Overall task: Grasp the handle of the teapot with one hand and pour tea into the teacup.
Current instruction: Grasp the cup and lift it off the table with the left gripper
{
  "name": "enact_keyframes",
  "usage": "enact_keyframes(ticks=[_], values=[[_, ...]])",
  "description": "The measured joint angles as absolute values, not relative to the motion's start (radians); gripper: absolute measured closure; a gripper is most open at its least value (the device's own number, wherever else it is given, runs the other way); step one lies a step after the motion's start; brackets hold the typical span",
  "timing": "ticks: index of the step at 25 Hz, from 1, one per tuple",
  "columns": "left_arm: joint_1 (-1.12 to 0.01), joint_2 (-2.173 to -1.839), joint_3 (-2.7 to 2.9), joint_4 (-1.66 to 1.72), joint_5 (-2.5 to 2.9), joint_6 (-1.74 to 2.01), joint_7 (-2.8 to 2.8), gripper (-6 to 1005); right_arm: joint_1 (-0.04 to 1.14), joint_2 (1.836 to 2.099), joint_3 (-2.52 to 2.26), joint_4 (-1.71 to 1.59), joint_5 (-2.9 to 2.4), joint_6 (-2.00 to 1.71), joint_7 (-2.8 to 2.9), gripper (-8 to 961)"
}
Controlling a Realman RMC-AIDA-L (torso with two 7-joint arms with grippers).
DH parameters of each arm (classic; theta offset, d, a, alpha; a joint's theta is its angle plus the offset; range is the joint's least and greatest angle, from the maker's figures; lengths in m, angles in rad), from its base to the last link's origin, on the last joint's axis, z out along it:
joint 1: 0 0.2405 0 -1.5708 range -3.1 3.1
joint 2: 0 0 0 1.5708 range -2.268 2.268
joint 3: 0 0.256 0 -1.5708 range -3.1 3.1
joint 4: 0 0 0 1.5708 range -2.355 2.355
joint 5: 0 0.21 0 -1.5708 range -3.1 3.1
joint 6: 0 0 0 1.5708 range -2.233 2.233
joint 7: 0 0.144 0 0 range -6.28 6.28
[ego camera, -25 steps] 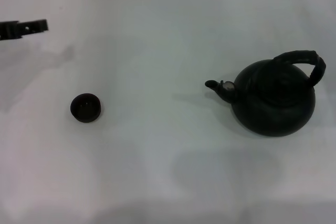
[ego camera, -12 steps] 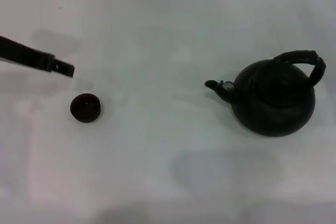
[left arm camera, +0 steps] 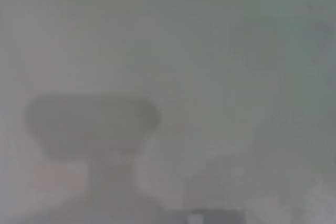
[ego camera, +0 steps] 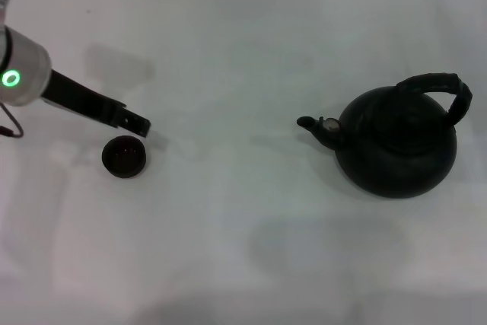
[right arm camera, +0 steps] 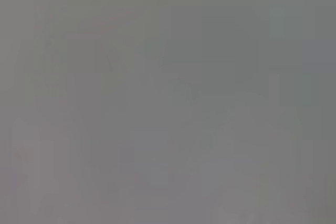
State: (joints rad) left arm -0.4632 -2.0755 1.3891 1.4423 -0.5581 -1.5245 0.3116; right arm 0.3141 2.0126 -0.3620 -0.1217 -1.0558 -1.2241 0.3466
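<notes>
Matt black teapot [ego camera: 397,144], ribbed wrapped handle [ego camera: 437,85]; dull dark teacup [ego camera: 124,156]; smooth white table [ego camera: 243,43]

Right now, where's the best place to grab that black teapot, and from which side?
Grip the handle, the thick arched loop over the teapot. Come down from above at the top of the arch, on the side away from the spout. It stands clear of the round body, leaving room for claw fingers. The left claw is over by the teacup.
</notes>
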Motion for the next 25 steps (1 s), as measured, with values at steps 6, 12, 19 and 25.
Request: enact_keyframes(ticks=[6, 12, 19, 25], values=[[-0.469, -2.074, 1.417, 1.404, -0.560, -1.542, 0.293, 134, 0.313, 2.012, -0.362, -0.127, -1.047, -1.221, 0.347, 80], [-0.473, -2.073, 1.420, 1.397, -0.536, -1.566, 0.277, 134, 0.315, 2.011, -0.362, -0.130, -1.043, -1.219, 0.347, 80], [-0.505, -2.074, 1.433, 1.344, -0.518, -1.569, 0.273, 133, 0.316, 2.011, -0.362, -0.130, -1.043, -1.217, 0.347, 81], [-0.544, -2.076, 1.462, 1.262, -0.516, -1.548, 0.277, 133, 0.316, 2.011, -0.362, -0.126, -1.043, -1.217, 0.347, 81]])
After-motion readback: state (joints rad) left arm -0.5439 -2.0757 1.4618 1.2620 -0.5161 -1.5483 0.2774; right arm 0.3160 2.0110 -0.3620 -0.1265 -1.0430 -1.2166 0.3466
